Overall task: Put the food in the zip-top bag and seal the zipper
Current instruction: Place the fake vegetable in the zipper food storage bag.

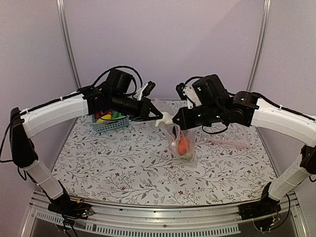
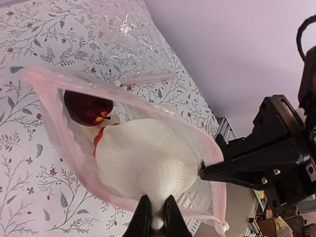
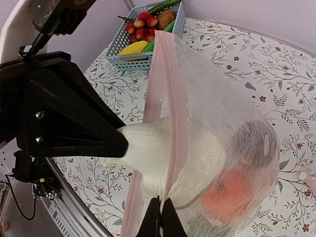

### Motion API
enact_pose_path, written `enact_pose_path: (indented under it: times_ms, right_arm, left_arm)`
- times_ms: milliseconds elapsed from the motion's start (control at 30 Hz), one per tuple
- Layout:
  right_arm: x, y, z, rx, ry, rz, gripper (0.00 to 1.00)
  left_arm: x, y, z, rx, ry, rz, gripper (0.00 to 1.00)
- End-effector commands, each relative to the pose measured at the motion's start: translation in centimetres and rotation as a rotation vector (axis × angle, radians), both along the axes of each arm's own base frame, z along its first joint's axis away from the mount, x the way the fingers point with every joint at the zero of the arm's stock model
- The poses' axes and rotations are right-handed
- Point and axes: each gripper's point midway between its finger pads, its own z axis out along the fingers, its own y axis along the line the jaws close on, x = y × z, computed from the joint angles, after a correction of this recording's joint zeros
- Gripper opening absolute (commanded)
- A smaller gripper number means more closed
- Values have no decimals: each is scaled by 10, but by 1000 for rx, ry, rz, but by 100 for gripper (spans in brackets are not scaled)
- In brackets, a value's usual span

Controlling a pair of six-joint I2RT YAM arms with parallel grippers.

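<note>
The clear zip-top bag [image 1: 183, 143] hangs above the table's middle with its pink zipper [image 2: 49, 123] held open. My right gripper [image 3: 160, 217] is shut on the zipper edge [image 3: 165, 118]. My left gripper [image 2: 157, 217] is shut on the narrow end of the cream-white vegetable [image 2: 148, 158], which is partly inside the bag mouth. The white end sticks out in the top view [image 1: 165, 119] and in the right wrist view [image 3: 153, 143]. The maroon piece [image 2: 86, 107] and the orange piece [image 3: 228, 192] lie inside the bag. The orange piece also shows in the top view [image 1: 183, 144].
A blue basket [image 1: 109, 124] stands at the back left with small red fruits [image 3: 143, 28], a yellow piece and green items. A second clear bag [image 1: 229, 140] lies flat on the floral cloth at the right. The table's metal front rail [image 1: 158, 217] runs along the bottom.
</note>
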Motion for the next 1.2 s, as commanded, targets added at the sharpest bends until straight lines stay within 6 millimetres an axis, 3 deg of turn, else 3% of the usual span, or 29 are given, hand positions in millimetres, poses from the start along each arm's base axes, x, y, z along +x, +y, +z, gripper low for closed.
enact_pose_path:
  times_ms: [0, 367, 500, 600, 833, 1067, 1167]
  right_arm:
    - [-14, 23, 2, 49, 14, 88, 0]
    - [-16, 29, 1, 58, 21, 109, 0]
    - [-14, 26, -1, 52, 20, 89, 0]
    - [-8, 20, -1, 41, 1, 42, 0]
    - [-1, 13, 0, 37, -12, -16, 0]
    - [18, -1, 3, 61, -5, -139, 0]
    - [30, -8, 12, 105, -9, -206, 0]
  left_arm:
    - [2, -24, 17, -66, -25, -20, 7]
    - [22, -37, -10, 44, -74, 62, 7]
    - [19, -42, -11, 44, -87, 51, 14]
    - [16, -40, -8, 48, -99, 42, 27]
    - [8, -25, 20, 31, -202, 35, 59]
    - [-14, 2, 68, 9, -399, 8, 69]
    - [-26, 15, 74, 19, -467, 21, 71]
